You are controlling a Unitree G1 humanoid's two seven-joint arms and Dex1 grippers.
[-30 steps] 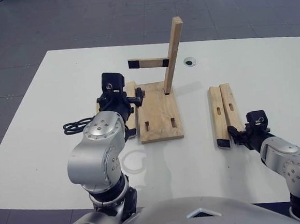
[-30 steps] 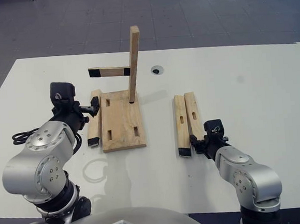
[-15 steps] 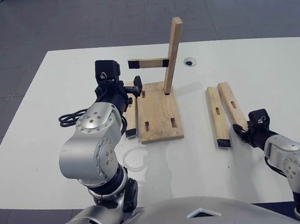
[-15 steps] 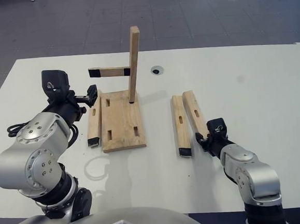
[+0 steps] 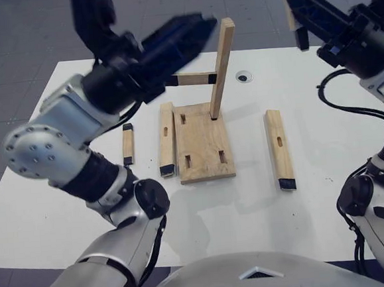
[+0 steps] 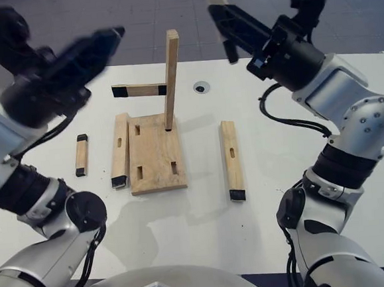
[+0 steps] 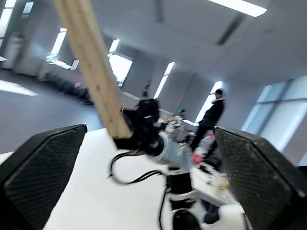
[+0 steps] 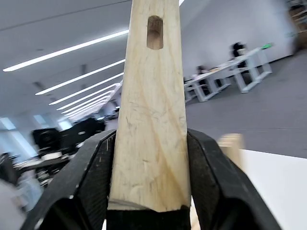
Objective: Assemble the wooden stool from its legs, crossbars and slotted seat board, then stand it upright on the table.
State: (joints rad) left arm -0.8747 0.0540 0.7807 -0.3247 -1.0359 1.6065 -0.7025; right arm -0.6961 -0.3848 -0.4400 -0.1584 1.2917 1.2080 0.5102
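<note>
At centre of the white surface (image 5: pixel 263 198), a flat rectangular seat board (image 5: pixel 204 146) of pale, grained wood lies with its slots facing up. One upright leg (image 5: pixel 220 65), a slim square-edged bar, stands in the far right slot. A crossbar (image 5: pixel 190 79) with a black tip projects level from it toward the left.

Just beside the board's left edge lies a slotted left leg (image 5: pixel 166 139) with a black near end. A short loose crossbar (image 5: pixel 127 144) lies farther left, apart from it. A right leg (image 5: pixel 279 148), also slotted and black-capped, lies well apart on the board's right, and bare surface shows between them and along the near edge. A round hole (image 5: pixel 242 79) sits beyond the upright leg.

High over the far right edge, the right end effector (image 8: pixel 151 139) clamps a held leg (image 8: pixel 151 86) between black fingers (image 8: pixel 91 177), with an oval slot above the grip. The left end effector (image 7: pixel 151 143) hangs above the far left part, its textured pads spread wide and gripping nothing.
</note>
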